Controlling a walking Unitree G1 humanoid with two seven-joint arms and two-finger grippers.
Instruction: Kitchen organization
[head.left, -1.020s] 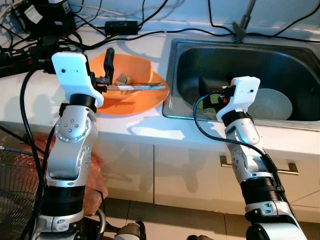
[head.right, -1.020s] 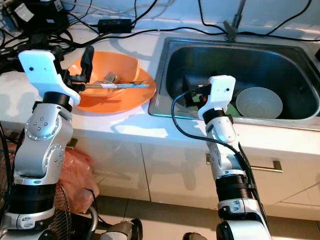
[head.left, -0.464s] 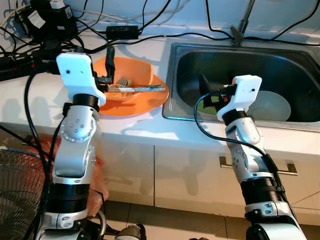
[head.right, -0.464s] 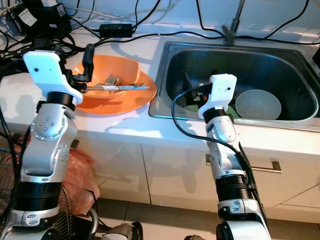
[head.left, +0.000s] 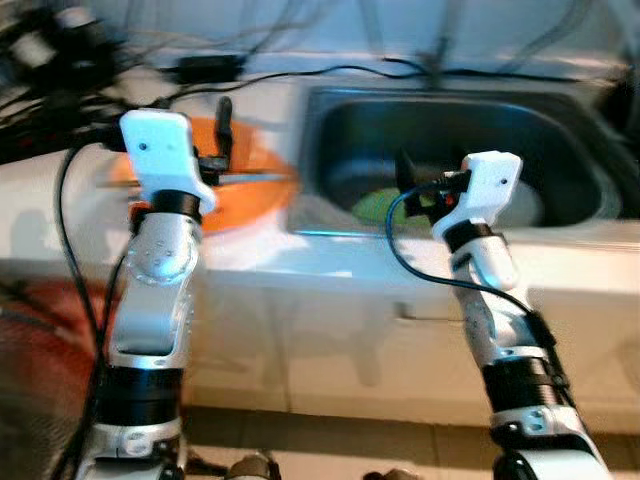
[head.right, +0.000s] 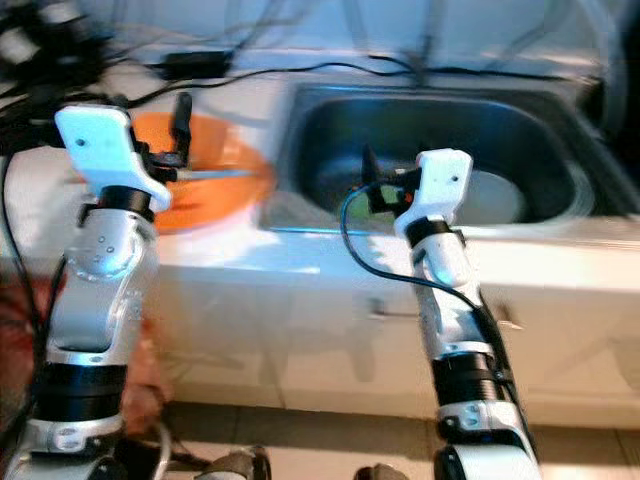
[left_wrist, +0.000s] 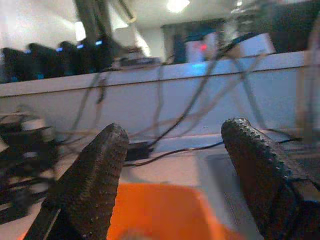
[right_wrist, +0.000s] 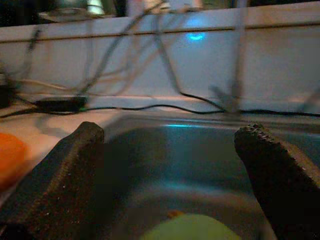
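Left hand is spread wide and empty, held over the orange plate on the worktop. Right hand is likewise wide and empty, above the sink. A green item lies in the basin at 6 o'clock of that hand. Views are blurred. Judgement: nothing is gripped, so sorting remains largely undone.
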